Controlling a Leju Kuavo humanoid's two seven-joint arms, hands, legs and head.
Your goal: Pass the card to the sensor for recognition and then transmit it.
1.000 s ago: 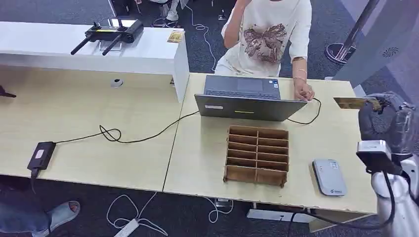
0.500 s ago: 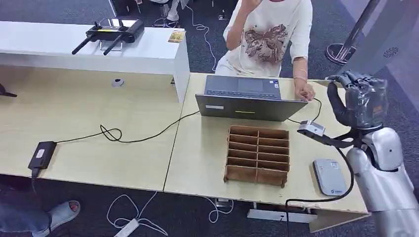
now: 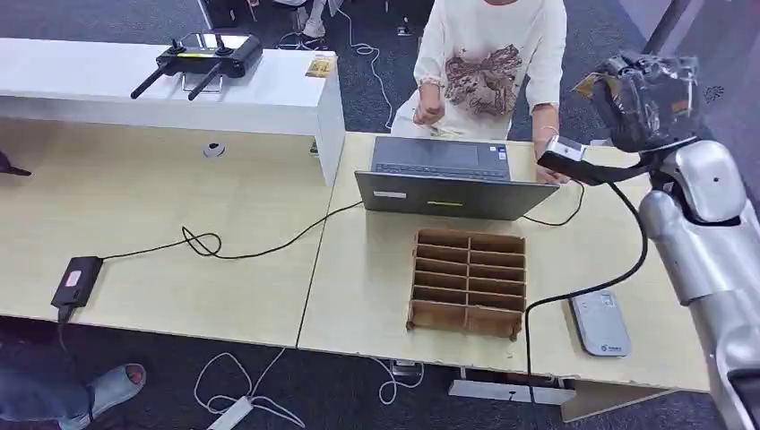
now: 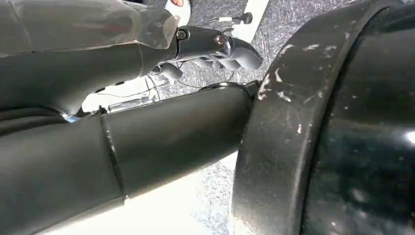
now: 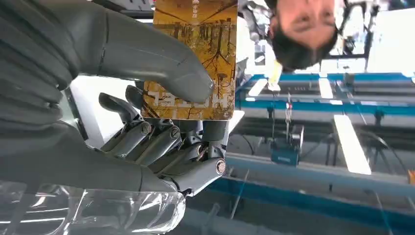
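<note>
The card [image 5: 193, 54] is pinched in the raised right hand [image 3: 647, 97], high beside the person [image 3: 491, 63] (well clear of the sensor [image 3: 599, 322] on the surface [image 3: 358, 296]), so the handover looks near.

card [image 5: 195, 58] | pale block lettering across one end, seen inverted, not legible | sensor [image 3: 599, 322] | small logo, unreadable

We logged a light wooden table [image 3: 161, 224] bearing an open laptop [image 3: 448, 184], slotted wooden organizer [image 3: 466, 282], grey card reader [image 3: 599, 322], black power adapter [image 3: 76, 280].
</note>
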